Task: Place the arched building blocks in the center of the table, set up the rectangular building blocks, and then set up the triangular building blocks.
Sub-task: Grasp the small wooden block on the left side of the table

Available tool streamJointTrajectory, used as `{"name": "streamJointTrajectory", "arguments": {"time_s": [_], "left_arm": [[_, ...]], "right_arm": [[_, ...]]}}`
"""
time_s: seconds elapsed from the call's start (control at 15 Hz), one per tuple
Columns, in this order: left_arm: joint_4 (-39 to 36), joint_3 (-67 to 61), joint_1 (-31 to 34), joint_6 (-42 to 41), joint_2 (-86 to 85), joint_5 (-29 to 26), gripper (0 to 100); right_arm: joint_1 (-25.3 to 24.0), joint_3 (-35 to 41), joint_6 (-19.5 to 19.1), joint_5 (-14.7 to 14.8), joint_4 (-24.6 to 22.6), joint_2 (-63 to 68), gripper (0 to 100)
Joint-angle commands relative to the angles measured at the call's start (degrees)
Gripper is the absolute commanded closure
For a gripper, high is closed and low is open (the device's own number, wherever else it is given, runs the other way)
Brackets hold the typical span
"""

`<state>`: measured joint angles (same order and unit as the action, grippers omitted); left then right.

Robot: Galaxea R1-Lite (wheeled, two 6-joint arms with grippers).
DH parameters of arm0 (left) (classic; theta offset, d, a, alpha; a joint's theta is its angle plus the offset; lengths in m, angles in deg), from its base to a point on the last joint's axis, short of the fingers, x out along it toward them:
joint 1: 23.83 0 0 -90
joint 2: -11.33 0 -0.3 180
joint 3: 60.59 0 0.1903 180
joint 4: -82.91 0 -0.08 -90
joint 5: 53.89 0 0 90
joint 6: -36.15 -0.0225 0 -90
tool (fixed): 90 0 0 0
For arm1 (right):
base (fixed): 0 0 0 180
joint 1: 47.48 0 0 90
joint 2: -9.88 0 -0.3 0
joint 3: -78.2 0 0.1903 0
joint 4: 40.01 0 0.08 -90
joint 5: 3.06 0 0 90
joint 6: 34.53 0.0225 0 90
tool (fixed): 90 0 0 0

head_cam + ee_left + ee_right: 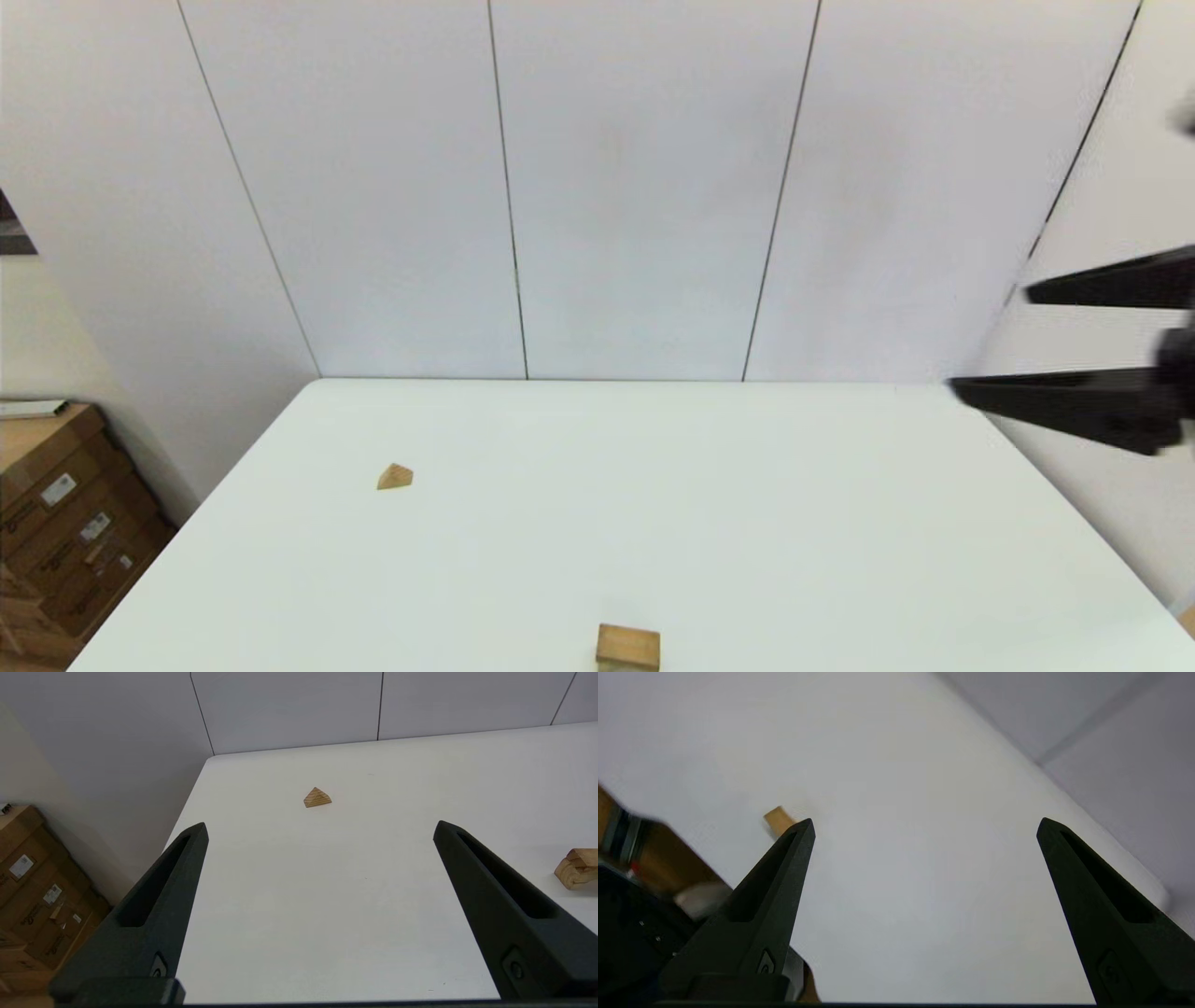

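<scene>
Meanwhile, the right gripper [990, 341] is held spread and empty at the table's [747, 523] far right; the arched building block is seen near the front edge.

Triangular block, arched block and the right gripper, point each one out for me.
Triangular block [317, 798], left wrist view, on its sloped front face.
Arched block [627, 647], head view, on its front face.
Right gripper [990, 341], head view, midway between its open fingertips.
</scene>
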<state>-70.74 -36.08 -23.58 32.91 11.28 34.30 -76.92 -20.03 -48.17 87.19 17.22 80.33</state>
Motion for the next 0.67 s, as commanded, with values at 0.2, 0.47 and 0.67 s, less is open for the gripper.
{"name": "streamJointTrajectory", "arguments": {"time_s": [0.2, 0.47, 0.67], "left_arm": [[0.0, 0.0, 0.0, 0.0, 0.0, 0.1, 0], [0.0, 0.0, 0.0, 0.0, 0.0, 0.0, 0], [-0.1, 0.0, 0.0, 0.0, 0.0, 0.1, 0]], "right_arm": [[22.9, 22.6, 5.6, 3.6, 6.1, -47.9, 0], [28.7, 28.4, 6.1, -0.4, 10.4, -57.7, 0], [29.6, 32.1, 10.6, -4.8, 14.6, -64.2, 0]]}}
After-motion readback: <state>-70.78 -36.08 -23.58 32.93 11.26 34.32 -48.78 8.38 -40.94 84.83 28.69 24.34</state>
